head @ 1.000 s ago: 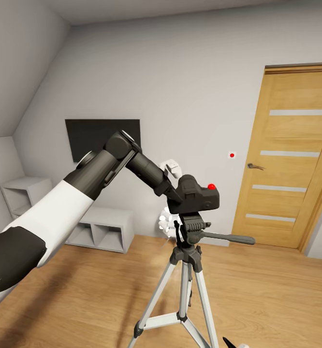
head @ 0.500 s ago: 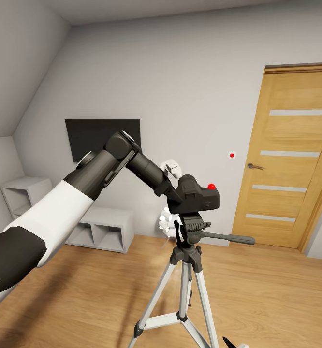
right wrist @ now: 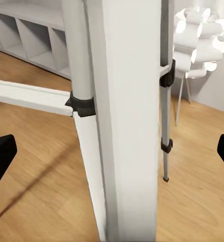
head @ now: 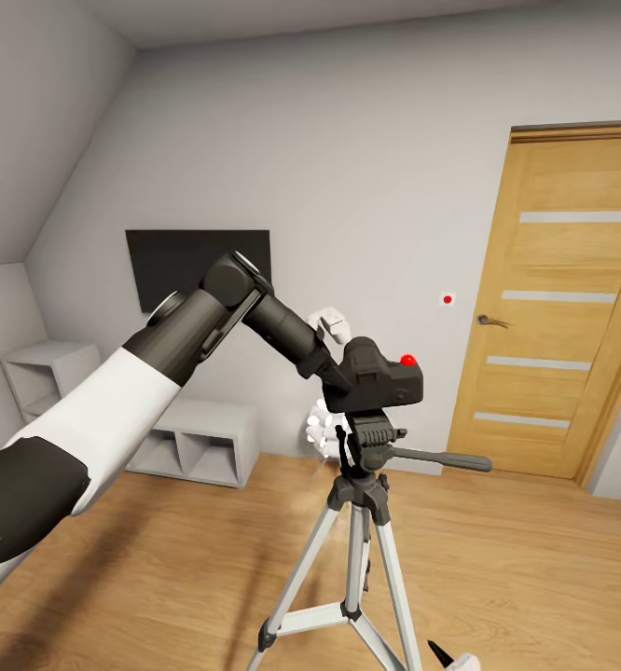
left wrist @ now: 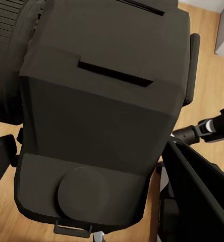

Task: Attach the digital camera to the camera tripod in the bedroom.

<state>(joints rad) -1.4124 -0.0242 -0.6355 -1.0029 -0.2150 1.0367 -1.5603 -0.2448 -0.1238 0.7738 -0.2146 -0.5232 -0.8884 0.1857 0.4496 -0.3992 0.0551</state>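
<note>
Now, camera place: the digital camera sits at the tip of the left arm, directly over the black head of the camera tripod, its underside touching or just shy of the head; I cannot tell which.
Key relation: camera above head, head at 6 o'clock from the body; in my judgement the coming move is straight down, no sideways shift.
Long axis: camera body runs roughly 9 to 3 o'clock in the head view, the pan handle pointing to 3 o'clock.
Left gripper: open around the camera, dark fingers flanking the body in the left wrist view.
Right gripper: jaws spread wide, nothing between the pads, tips either side of a silver tripod leg.
Nearer arm: the left.
Backdrop: wooden door at 3 o'clock, wall TV at 9 o'clock.
</note>
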